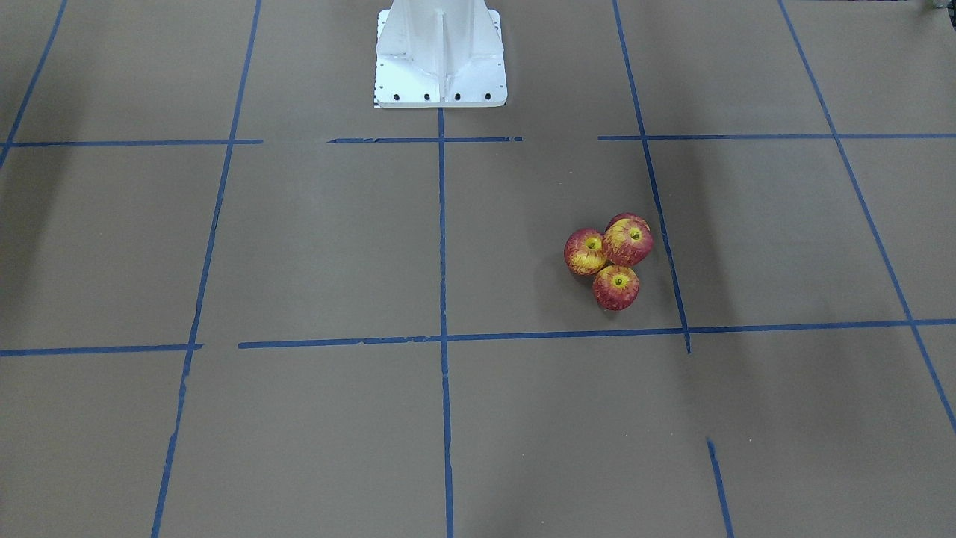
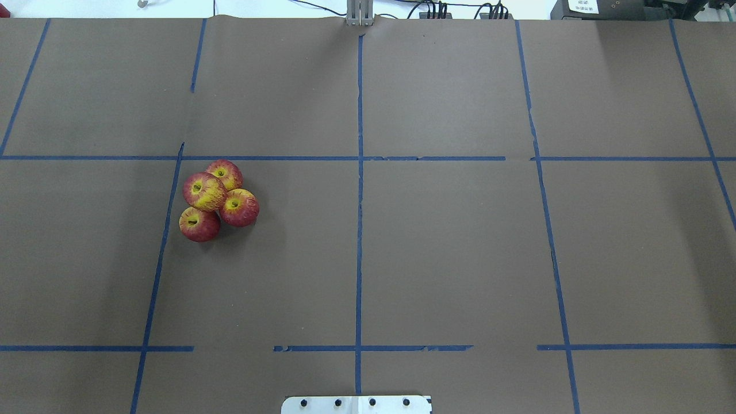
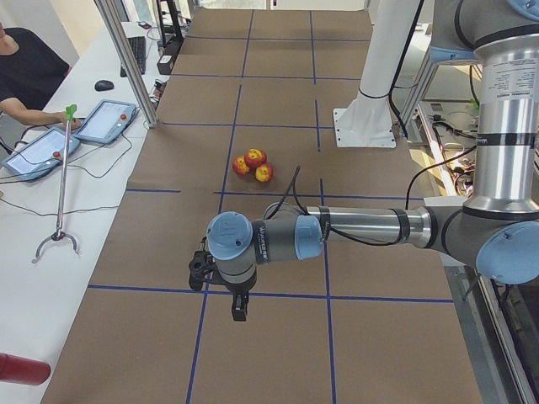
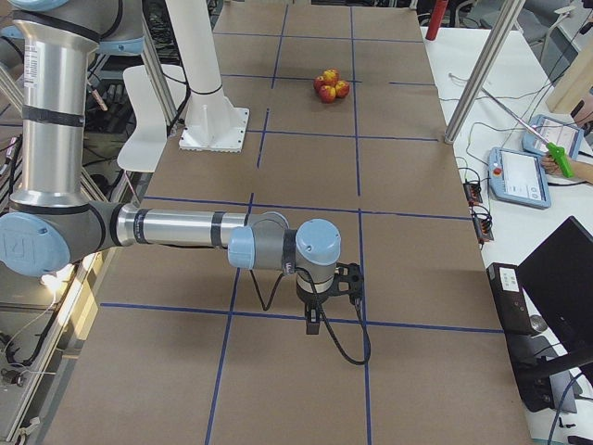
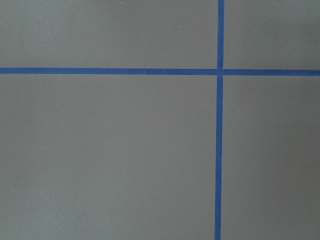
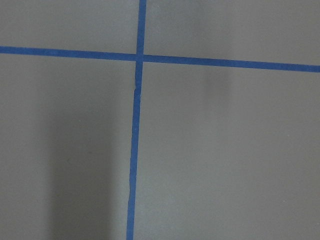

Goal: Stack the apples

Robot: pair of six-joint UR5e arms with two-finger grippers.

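Observation:
Four small red-and-yellow apples point(image 2: 218, 198) sit in a tight cluster on the brown table, on my left side. One apple point(image 2: 204, 191) rests on top of the other three. The cluster also shows in the front view point(image 1: 612, 258), in the left side view point(image 3: 253, 163) and in the right side view point(image 4: 330, 84). My left gripper point(image 3: 239, 313) points down over the table, well away from the apples toward the table's left end. My right gripper point(image 4: 313, 324) points down near the table's right end. Both show only in side views, so I cannot tell if they are open or shut.
The white robot pedestal point(image 1: 441, 56) stands at the table's robot-side edge. Blue tape lines point(image 2: 359, 230) grid the brown table cover. A side bench with tablets point(image 3: 105, 120), a metal post point(image 3: 126, 59) and a seated person lies beyond the far edge.

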